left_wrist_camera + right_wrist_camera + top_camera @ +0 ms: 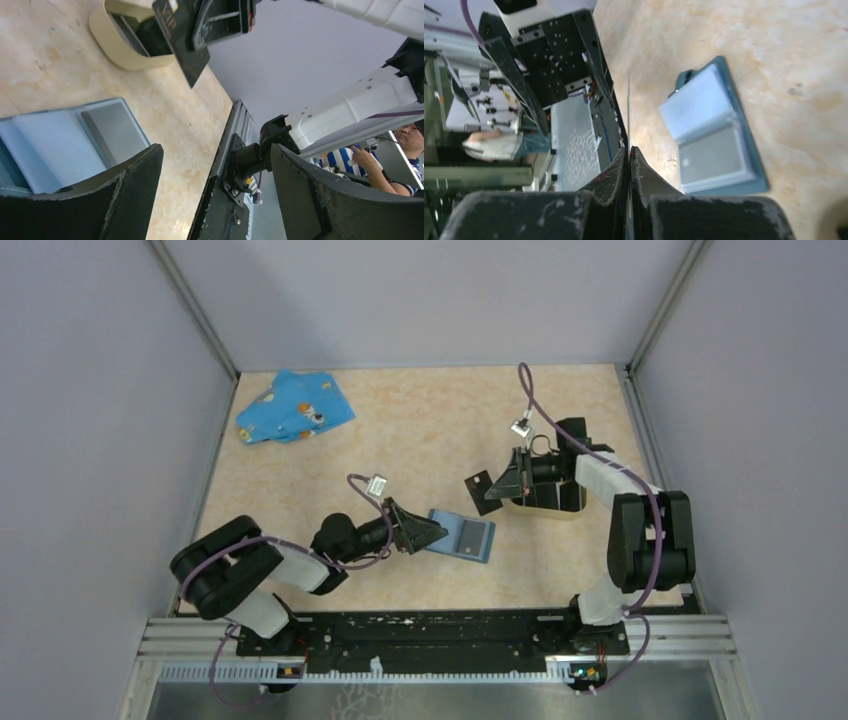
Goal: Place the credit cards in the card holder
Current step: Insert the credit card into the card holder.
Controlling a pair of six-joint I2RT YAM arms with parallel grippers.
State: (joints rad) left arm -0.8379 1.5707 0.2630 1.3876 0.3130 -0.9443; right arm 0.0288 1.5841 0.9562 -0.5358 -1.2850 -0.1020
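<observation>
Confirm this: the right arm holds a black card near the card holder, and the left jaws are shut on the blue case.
Not quite: the left jaws stand open by the blue case, gripping nothing, as the left wrist view shows. The rest holds.

The left arm (225, 575) and right arm (650, 535) look alike — black joint housings alternating with white link shells, a purple cable (528, 390) looping along each. The left gripper (215, 150) has thick black fingers (320, 200), scuffed pale at the edges.

Item: my right gripper (629, 150), pinched on a thin card (628, 110), edge-on. Beside it: open blue case (714, 130), flat on beige table (774, 40).
</observation>
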